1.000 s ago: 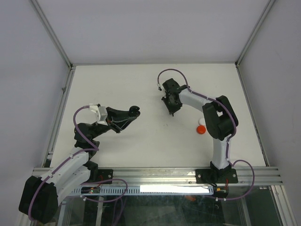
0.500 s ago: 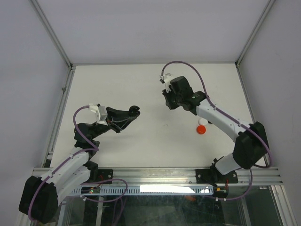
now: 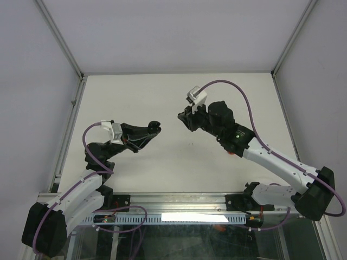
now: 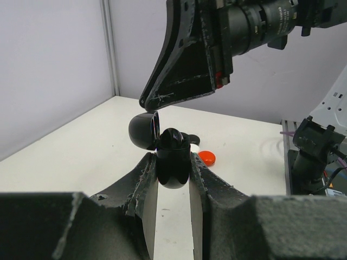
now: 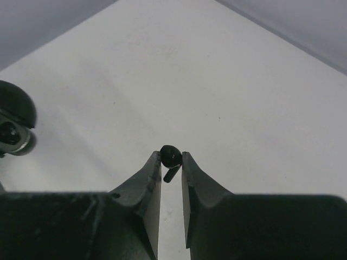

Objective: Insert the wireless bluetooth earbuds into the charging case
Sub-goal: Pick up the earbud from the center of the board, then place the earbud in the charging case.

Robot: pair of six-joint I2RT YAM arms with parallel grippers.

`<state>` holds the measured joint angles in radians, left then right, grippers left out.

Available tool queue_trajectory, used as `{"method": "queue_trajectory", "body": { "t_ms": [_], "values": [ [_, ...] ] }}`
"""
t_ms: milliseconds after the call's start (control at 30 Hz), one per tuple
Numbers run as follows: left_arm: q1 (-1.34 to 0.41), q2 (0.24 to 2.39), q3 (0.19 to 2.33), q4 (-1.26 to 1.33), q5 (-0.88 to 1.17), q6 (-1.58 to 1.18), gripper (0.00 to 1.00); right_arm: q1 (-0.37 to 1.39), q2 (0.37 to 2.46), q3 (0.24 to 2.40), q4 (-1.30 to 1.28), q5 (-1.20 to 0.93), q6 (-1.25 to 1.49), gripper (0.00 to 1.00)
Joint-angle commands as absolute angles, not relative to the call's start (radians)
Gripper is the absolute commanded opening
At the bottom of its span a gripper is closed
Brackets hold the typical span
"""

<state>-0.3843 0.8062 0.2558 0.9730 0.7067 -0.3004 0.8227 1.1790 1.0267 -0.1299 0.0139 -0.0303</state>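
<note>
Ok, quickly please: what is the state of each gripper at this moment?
Left gripper: closed on the black charging case, lid open.
Right gripper: closed on a black earbud.

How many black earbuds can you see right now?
1. The earbud is pinched in the right gripper. Another may be hidden in the open case held by the left gripper.

A tiny black earbud [image 5: 171,156], short stem trailing from its round head, hangs pinched between the right fingers [image 5: 150,179] above the white bench [image 5: 244,108]. The glossy black charging case [image 4: 172,160], lid swung open, sits clamped between the left fingers [image 4: 145,189].
</note>
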Motion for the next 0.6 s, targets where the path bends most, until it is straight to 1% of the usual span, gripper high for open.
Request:
{"method": "queue_trajectory", "body": {
  "t_ms": [0,167,233,567],
  "values": [
    [-0.375,0.791,0.261,1.044,0.688,-0.310,0.10,0.862,1.102,0.991,0.094,-0.027,-0.001,0.15],
    [-0.374,0.791,0.258,1.055,0.688,-0.317,0.10,0.905,1.043,0.916,0.260,-0.091,0.014,0.15],
    [-0.375,0.792,0.256,1.060,0.688,-0.320,0.10,0.913,1.034,0.903,0.290,-0.120,0.019,0.15],
    [-0.375,0.799,0.252,1.091,0.706,-0.332,0.10,0.954,1.074,0.856,0.518,-0.283,0.066,0.14]
  ]
}}
